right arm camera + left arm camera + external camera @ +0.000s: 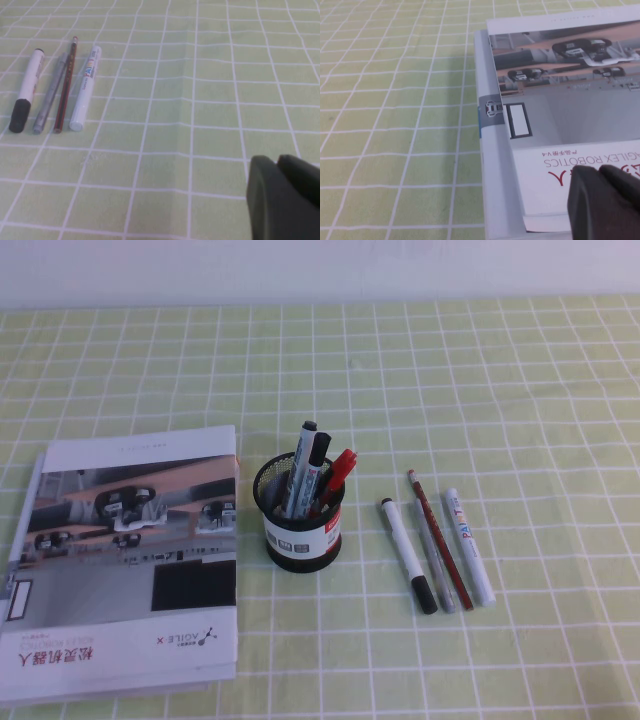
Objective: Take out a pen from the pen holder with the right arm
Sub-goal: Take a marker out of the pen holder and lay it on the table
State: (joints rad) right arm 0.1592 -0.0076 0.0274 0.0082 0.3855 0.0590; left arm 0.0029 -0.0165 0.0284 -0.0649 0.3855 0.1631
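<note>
A black mesh pen holder [298, 530] stands mid-table, with two black-capped markers [303, 465] and a red pen [341, 468] sticking out of it. Neither arm shows in the high view. My right gripper [277, 161] is shut with nothing in it, low over bare tablecloth. It is well apart from several pens [60, 90] that lie side by side on the cloth; the holder is outside its view. My left gripper [598, 172] is shut and empty, hovering over the book's cover.
A large book [130, 560] lies left of the holder, also seen in the left wrist view [555, 115]. Right of the holder lie several pens in a row [440, 540]: a white marker, a grey pen, a red pencil, a white paint pen. Green checked cloth covers the table.
</note>
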